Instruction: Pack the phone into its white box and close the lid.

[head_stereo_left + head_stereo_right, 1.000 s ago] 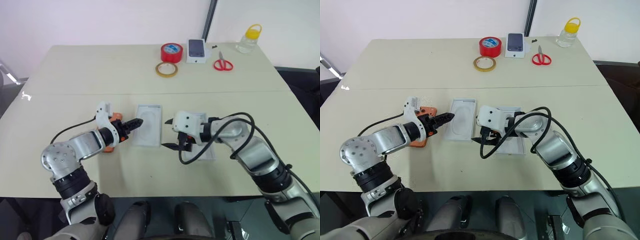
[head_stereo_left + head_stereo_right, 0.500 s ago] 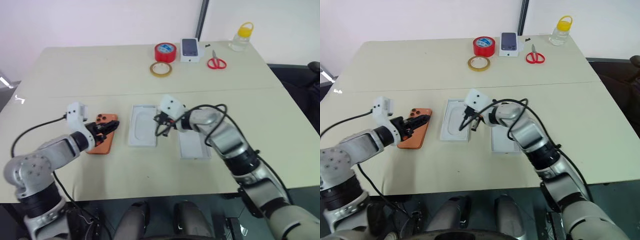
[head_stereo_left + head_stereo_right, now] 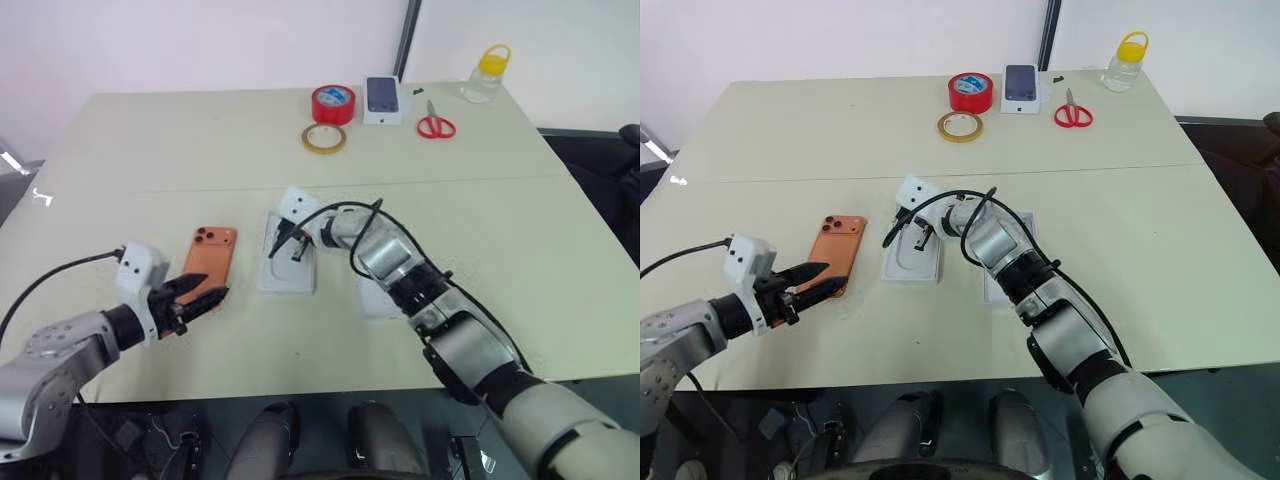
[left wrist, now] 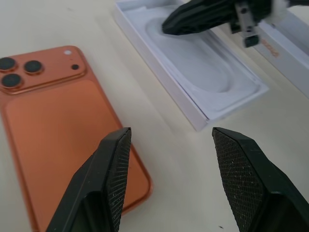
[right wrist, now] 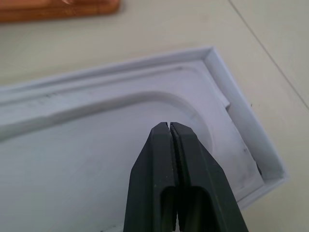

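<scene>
Orange phone [image 3: 207, 258] beside white box [image 3: 287, 252]

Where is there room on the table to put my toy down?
Bare spots: the big stretch left of the red tape roll, and the area right of the white box. Crowded: the middle, where the phone, box and both claws sit, left, right.

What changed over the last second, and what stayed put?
The right gripper shut and reached across over the insert's oval recess. The left gripper drew back off the phone, jaws open, holding nothing. Phone, white box and clutter behind stayed put.
</scene>
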You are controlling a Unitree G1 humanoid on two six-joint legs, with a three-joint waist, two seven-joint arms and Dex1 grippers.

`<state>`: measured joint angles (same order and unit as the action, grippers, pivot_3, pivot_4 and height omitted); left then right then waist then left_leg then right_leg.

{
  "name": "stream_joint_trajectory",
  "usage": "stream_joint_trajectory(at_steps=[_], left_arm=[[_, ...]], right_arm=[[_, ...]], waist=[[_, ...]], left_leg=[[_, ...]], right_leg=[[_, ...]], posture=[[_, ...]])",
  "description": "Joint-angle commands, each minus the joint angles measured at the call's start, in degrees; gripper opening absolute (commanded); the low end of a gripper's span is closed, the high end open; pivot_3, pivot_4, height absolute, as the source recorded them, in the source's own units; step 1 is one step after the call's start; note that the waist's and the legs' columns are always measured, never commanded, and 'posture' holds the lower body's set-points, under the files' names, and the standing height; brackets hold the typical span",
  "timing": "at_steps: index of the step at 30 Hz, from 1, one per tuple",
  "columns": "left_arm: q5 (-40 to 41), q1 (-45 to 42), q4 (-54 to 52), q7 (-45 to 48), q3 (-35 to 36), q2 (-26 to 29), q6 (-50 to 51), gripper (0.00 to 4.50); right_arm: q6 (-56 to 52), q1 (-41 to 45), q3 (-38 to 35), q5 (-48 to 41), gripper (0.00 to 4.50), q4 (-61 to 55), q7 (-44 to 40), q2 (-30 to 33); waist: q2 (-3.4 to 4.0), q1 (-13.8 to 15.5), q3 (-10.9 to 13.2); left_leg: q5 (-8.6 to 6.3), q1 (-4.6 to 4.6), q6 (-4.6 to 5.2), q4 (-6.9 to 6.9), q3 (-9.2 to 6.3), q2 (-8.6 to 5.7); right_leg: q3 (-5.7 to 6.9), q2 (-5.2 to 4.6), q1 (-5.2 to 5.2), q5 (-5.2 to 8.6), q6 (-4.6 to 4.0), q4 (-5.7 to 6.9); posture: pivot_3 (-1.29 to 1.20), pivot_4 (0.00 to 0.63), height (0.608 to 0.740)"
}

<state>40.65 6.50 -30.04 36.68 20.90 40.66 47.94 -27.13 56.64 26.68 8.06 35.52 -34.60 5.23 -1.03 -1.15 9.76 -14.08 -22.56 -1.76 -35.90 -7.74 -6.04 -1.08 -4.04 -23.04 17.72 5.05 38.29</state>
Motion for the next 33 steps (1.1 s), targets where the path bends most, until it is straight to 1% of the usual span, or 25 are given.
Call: stream_joint_trajectory(at_steps=[1,5,10,15,16,19,22,26,29,32,33], left_arm=[[-0.31,0.6,-2.25,0.69,-0.38,0.46,-1.85,2.82],[0.1,1.2,-2.98,0.08,-0.61,-0.29,-1.69,2.82],[0.25,1.43,-3.57,-0.71,-1.58,-0.99,-1.66,2.82],[0.44,1.2,-3.59,-1.03,-2.0,-1.29,-1.6,2.82],[0.53,1.13,-3.52,-1.15,-1.88,-1.35,-1.51,2.82],[1.33,0.33,-2.38,-2.57,-0.57,-1.96,-0.54,2.82],[2.64,-1.57,-0.51,-5.29,1.18,-2.94,1.39,2.82],[3.44,-3.33,1.42,-8.62,2.6,-3.53,3.35,2.82],[7.68,-7.05,5.39,-13.83,7.31,-5.7,7.33,2.82],[10.2,-12.03,11.34,-21.58,12.56,-7.26,12.5,3.63],[10.65,-13.12,12.56,-23.17,13.53,-7.32,13.86,4.21]], right_arm=[[3.71,2.99,-0.89,2.27,0.08,4.36,3.48,-1.55],[7.23,3.74,-1.09,4.35,0.08,7.9,6.29,-1.97],[9.46,3.05,-1.55,5.77,0.08,8.12,8.66,-1.97],[10.71,1.15,-1.26,6.29,0.08,4.59,7.22,-1.33],[10.88,0.43,-1.22,6.07,0.08,2.59,6.04,-0.93],[8.83,-3.73,-1.16,3.57,0.08,-8.54,-1.08,1.16],[5.6,-7.96,0.41,2.93,0.08,-19.07,-7.2,4.37],[2.35,-11.03,1.52,3.04,0.08,-26.88,-11.37,6.49],[1.17,-12.43,2.35,2.6,0.08,-31.05,-13.61,7.28],[-0.92,-11.53,1.88,2.38,0.0,-31.32,-12.6,4.99],[-1.55,-11.23,1.78,2.25,0.0,-31.33,-12.27,4.19]], waist=[[0.0,-0.03,0.0],[0.0,-0.06,0.0],[0.01,-0.05,0.01],[0.01,-0.08,0.01],[0.02,-0.08,0.01],[0.02,0.0,0.01],[0.01,0.08,0.0],[0.01,-0.03,0.0],[0.0,0.02,0.0],[-0.03,-0.07,-0.02],[-0.03,-0.17,-0.02]], left_leg=[[0.0,0.0,0.0,0.0,0.0,0.0],[0.0,0.0,-0.01,0.01,0.0,0.01],[0.0,0.0,0.0,0.01,0.0,0.01],[0.0,0.0,0.0,0.02,0.0,0.02],[0.0,0.0,0.0,0.02,0.0,0.02],[0.0,-0.01,0.0,0.02,0.0,0.03],[-0.08,-0.02,0.14,0.01,0.0,0.03],[-0.14,-0.01,0.24,-0.01,-0.01,0.1],[-0.14,-0.01,0.24,-0.01,-0.01,0.13],[-0.14,-0.01,0.23,-0.02,-0.01,0.23],[-0.12,-0.01,0.2,-0.04,-0.01,0.3]], right_leg=[[0.0,0.0,-0.02,0.0,0.0,0.02],[-0.01,0.02,-0.04,-0.01,-0.01,0.04],[-0.01,0.02,-0.04,-0.01,-0.01,0.05],[-0.02,0.04,-0.05,-0.01,-0.01,0.05],[-0.02,0.04,-0.05,-0.01,-0.01,0.05],[-0.02,0.05,-0.05,-0.01,-0.01,0.05],[-0.02,0.06,-0.04,-0.01,0.0,0.06],[-0.02,0.13,-0.03,-0.02,-0.02,0.06],[-0.03,0.16,-0.05,-0.03,-0.04,0.08],[-0.03,0.24,-0.06,-0.07,-0.1,0.09],[-0.03,0.31,-0.05,-0.1,-0.13,0.1]], posture=[[0.0,0.15,0.74],[0.0,0.15,0.74],[0.0,0.15,0.74],[0.0,0.15,0.74],[0.0,0.15,0.74],[0.0,0.15,0.74],[0.0,0.15,0.74],[0.0,0.15,0.74],[0.0,0.15,0.74],[0.0,0.15,0.74],[0.0,0.15,0.74]])
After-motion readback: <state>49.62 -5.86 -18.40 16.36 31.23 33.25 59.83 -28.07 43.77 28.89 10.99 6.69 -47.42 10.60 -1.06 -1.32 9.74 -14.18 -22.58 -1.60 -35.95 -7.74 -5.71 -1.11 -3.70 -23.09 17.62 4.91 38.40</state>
